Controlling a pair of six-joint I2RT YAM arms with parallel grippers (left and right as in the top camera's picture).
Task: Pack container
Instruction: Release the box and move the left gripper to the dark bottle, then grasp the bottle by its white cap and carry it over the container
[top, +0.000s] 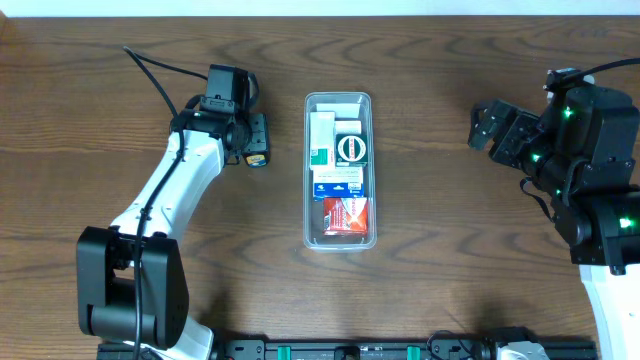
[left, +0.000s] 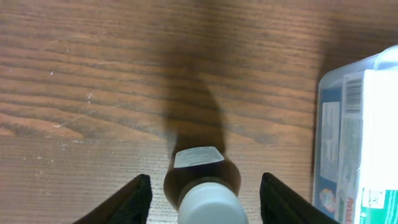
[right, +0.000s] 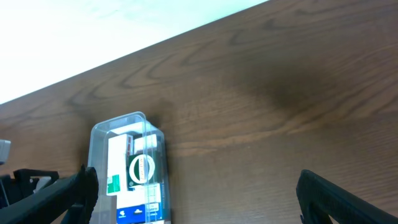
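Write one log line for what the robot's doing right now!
left gripper open around bottle, not touching | right gripper open, empty | container holds boxes

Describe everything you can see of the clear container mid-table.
The container is a clear plastic tub, long and narrow, with rounded corners and a rim, and no lid. It lies flat at the middle of the wooden table, its long axis running away from the robot. Small boxes fill it: a white and green box beside a dark green box with a round emblem, then a blue and white box, then a red box nearest. Outside, only the table touches it.
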